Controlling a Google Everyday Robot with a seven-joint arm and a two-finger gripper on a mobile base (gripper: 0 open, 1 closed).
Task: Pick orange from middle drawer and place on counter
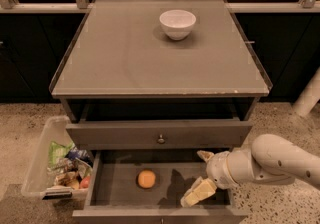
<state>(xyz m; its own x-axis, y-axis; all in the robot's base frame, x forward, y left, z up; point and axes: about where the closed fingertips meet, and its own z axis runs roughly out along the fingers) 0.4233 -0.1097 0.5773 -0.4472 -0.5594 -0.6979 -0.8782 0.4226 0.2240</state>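
I see the middle drawer (117, 199) pulled out nearest me, the orange (146, 178) lying on its bare floor left of centre. My gripper (200, 175) hangs over the drawer's right half, jaws spread apart and empty, and the orange sits to their left, clear of them. A clear bin (36, 167) of packets stands left of the drawer. Beyond, the counter (125, 63) carries a white bowl (177, 23).
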